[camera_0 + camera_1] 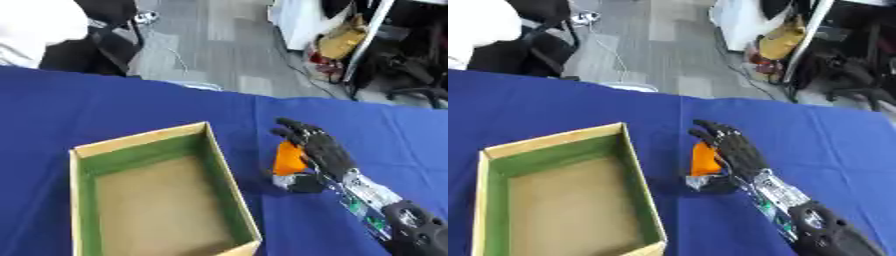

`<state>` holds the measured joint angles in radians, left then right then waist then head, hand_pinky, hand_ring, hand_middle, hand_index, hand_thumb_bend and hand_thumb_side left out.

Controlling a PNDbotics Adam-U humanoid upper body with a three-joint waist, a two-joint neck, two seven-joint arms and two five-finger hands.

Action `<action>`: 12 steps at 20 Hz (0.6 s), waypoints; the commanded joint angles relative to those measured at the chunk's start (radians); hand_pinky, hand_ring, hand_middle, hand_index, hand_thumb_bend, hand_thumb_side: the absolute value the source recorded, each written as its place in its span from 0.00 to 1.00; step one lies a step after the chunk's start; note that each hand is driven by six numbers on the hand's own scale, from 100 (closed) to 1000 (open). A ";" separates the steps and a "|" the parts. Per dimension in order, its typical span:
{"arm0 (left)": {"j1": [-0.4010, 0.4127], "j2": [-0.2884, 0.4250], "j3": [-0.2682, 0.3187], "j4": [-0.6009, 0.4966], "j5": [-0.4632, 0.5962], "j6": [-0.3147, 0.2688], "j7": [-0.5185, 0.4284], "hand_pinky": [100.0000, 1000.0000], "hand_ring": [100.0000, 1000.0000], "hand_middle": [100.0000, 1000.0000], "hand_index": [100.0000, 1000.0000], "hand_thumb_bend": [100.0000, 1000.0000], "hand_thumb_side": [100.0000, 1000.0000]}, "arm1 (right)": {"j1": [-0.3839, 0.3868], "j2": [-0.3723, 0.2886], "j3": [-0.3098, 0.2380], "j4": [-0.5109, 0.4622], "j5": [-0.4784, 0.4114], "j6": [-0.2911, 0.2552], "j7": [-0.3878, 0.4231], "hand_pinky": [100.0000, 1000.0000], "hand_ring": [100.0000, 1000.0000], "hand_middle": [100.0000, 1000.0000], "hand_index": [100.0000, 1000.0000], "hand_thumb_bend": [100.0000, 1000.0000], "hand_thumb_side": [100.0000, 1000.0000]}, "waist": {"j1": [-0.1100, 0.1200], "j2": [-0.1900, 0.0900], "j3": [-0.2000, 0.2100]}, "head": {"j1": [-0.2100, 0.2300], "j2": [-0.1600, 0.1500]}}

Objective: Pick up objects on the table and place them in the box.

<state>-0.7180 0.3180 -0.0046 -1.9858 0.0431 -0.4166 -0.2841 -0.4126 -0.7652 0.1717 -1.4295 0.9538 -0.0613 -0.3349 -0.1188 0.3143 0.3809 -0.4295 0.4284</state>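
At lower left of the frame the open cardboard box [157, 195] sits on the blue desk [105, 105]. Just right of it, at centre, the right hand [319, 150] lies against an orange object [287, 159], thumb beneath, fingers fairly straight.

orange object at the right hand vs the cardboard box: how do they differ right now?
The small orange object sits against the black right hand, between thumb and fingers; the open cardboard box with green inner walls stands apart to the hand's left, untouched. The orange object is far smaller than the box. It is bright and solid-looking; the box is a hollow tan shell with nothing visible inside. Both are over the blue tablecloth.
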 commanded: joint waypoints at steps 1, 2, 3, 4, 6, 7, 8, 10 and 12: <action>-0.019 0.001 -0.003 -0.014 0.009 -0.001 -0.006 0.98 0.84 0.87 0.78 0.09 0.85 | -0.004 -0.017 0.001 0.011 0.005 -0.003 -0.003 0.49 0.71 0.80 0.84 0.51 1.00 | 0.005 -0.009 0.006 | 0.000 -0.018; -0.020 0.000 -0.004 -0.014 0.010 -0.001 -0.007 0.98 0.84 0.87 0.78 0.09 0.85 | -0.004 -0.016 0.001 0.012 0.005 -0.004 -0.006 0.45 0.68 0.78 0.84 0.51 1.00 | 0.005 -0.008 0.007 | 0.000 -0.019; -0.021 -0.001 -0.004 -0.014 0.011 -0.001 -0.008 0.98 0.84 0.87 0.78 0.09 0.85 | -0.004 -0.014 0.001 0.015 0.004 -0.005 -0.011 0.43 0.67 0.77 0.83 0.51 1.00 | 0.005 -0.007 0.009 | -0.001 -0.020; -0.021 -0.002 -0.005 -0.014 0.012 -0.001 -0.009 0.98 0.84 0.87 0.78 0.09 0.85 | -0.005 -0.011 0.001 0.018 0.003 -0.006 -0.016 0.36 0.63 0.74 0.82 0.52 1.00 | 0.005 -0.006 0.010 | -0.002 -0.021; -0.022 -0.004 -0.004 -0.014 0.012 -0.001 -0.010 0.98 0.84 0.87 0.78 0.09 0.85 | -0.006 -0.006 0.001 0.021 -0.003 -0.013 -0.033 0.23 0.55 0.70 0.81 0.53 1.00 | 0.006 -0.004 0.012 | -0.004 -0.023; -0.023 -0.005 -0.004 -0.014 0.013 -0.001 -0.010 0.98 0.84 0.87 0.78 0.09 0.85 | -0.005 -0.005 0.001 0.022 -0.008 -0.018 -0.045 0.23 0.55 0.69 0.80 0.53 1.00 | 0.006 -0.003 0.013 | -0.005 -0.023; -0.023 -0.005 -0.004 -0.014 0.013 -0.001 -0.010 0.98 0.84 0.87 0.78 0.09 0.85 | -0.005 -0.003 0.001 0.024 -0.013 -0.024 -0.056 0.12 0.49 0.66 0.79 0.54 1.00 | 0.006 -0.003 0.013 | -0.005 -0.023; -0.024 -0.006 -0.004 -0.014 0.014 -0.001 -0.011 0.98 0.84 0.87 0.78 0.09 0.85 | -0.005 0.000 0.002 0.025 -0.023 -0.038 -0.082 0.00 0.42 0.60 0.75 0.54 1.00 | 0.006 -0.002 0.013 | -0.005 -0.022; -0.024 -0.006 -0.005 -0.014 0.015 0.000 -0.012 0.98 0.84 0.87 0.78 0.09 0.85 | -0.004 0.002 0.003 0.029 -0.028 -0.048 -0.100 0.00 0.37 0.57 0.72 0.52 0.96 | 0.006 -0.002 0.014 | -0.004 -0.023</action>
<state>-0.7264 0.3087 -0.0095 -1.9858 0.0515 -0.4149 -0.2940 -0.4139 -0.7624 0.1667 -1.4099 0.9290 -0.1034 -0.4252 -0.1188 0.3241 0.3907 -0.4303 0.4202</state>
